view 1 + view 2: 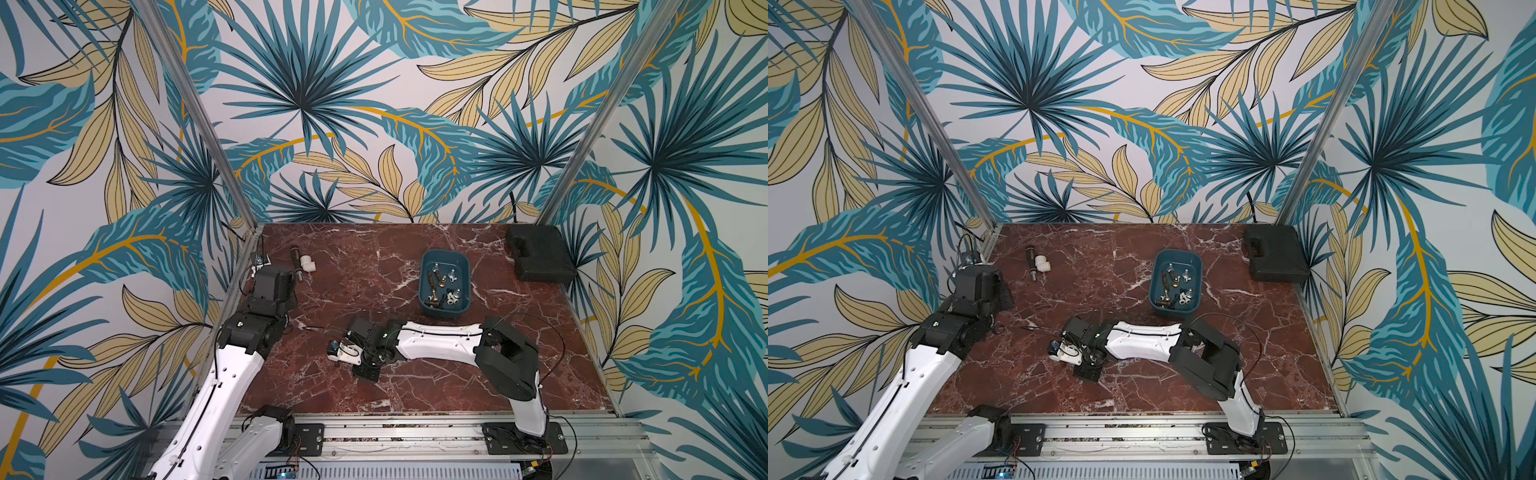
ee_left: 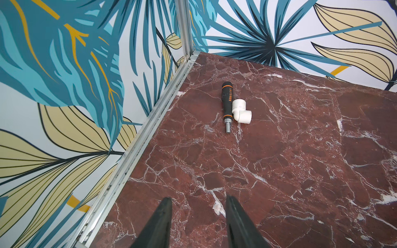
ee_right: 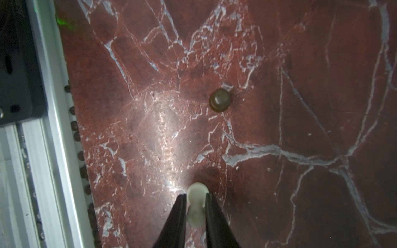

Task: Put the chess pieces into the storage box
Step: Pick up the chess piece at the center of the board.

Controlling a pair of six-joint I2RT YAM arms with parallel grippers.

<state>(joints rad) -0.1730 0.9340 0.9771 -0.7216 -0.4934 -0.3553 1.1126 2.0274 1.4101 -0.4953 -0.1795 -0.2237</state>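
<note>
Right gripper [image 3: 195, 196] is pinching a white chess piece [image 3: 196, 190] low on the marble tabletop [image 3: 300, 107], so a straight lift clear of the nearby dark brown piece [image 3: 220, 103] looks wise before swinging to the teal storage box [image 1: 444, 252]; left gripper [image 2: 198, 206] is idling, jaws apart.

Palm-leaf wallpaper [image 1: 299, 104] in teal, cream and mustard covers the walls across the whole upper frame and down both sides in both top views. Two aluminium posts [image 1: 199, 112] slant in from the upper corners to a red-brown marble tabletop [image 1: 353, 266], veined white, at lower centre. A silver rail [image 1: 395, 432] edges it below.
</note>
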